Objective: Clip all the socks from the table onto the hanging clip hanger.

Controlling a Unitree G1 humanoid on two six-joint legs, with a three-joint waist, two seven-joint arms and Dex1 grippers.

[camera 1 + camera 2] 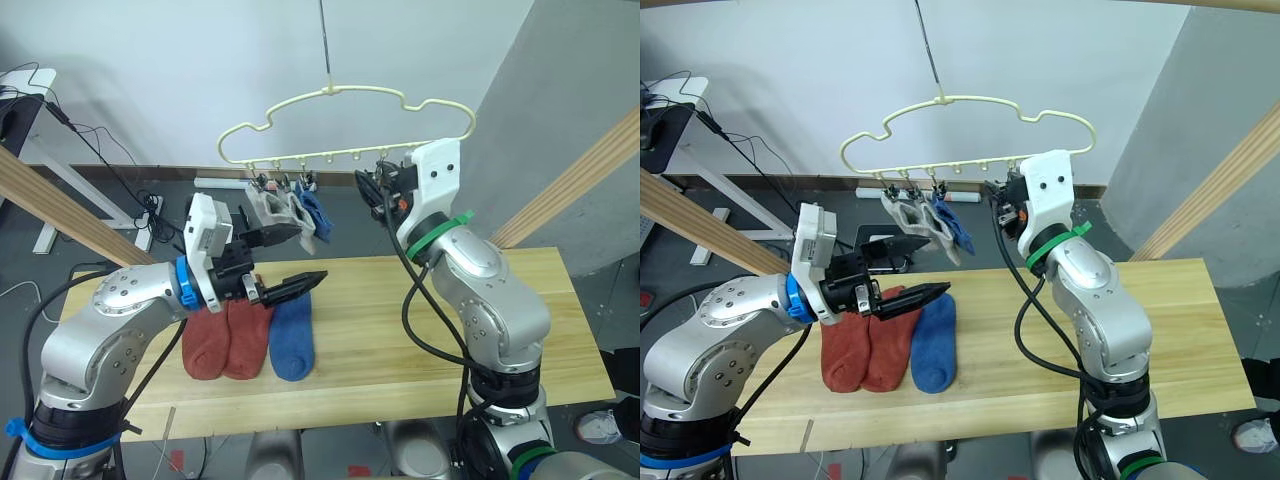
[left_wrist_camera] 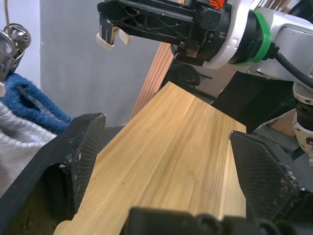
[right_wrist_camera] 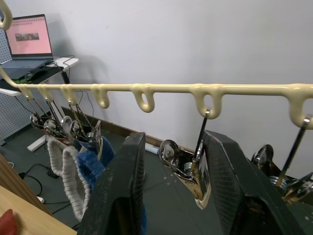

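Three socks flat on the tabletop [image 1: 420,330], side by side and touching: two red socks [image 1: 225,340] toward the robot's left, one blue sock [image 1: 293,338] just to their right. Three more up on the hanger [image 1: 345,125], clipped at its left end: two grey socks [image 1: 275,212] and a blue one [image 1: 316,212], bunched close together. Remaining clips along the bar bare.

Left arm bent at the elbow, forearm raised over the left part of the tabletop, wrist turned toward the centre. Left gripper [image 1: 283,262] held above the lying socks, apart from them, fingers pointing to the robot's right; jaws spread wide, nothing between them. In the left wrist view, bare wood between the two black fingers [image 2: 78,156], hung grey and blue knit just beside one of them.

Right arm rising from the near edge, elbow over the tabletop, forearm steeply upward, wrist reaching to the hanger's lower bar. Right gripper [image 3: 168,183] up among the bare clips right of the hung socks; jaws parted, set either side of one metal clip [image 3: 188,169] dangling from a loop of the bar. Cannot tell whether the fingers touch that clip.

Desk with a laptop [image 3: 30,41] against the wall in the right wrist view, well behind the hanger.
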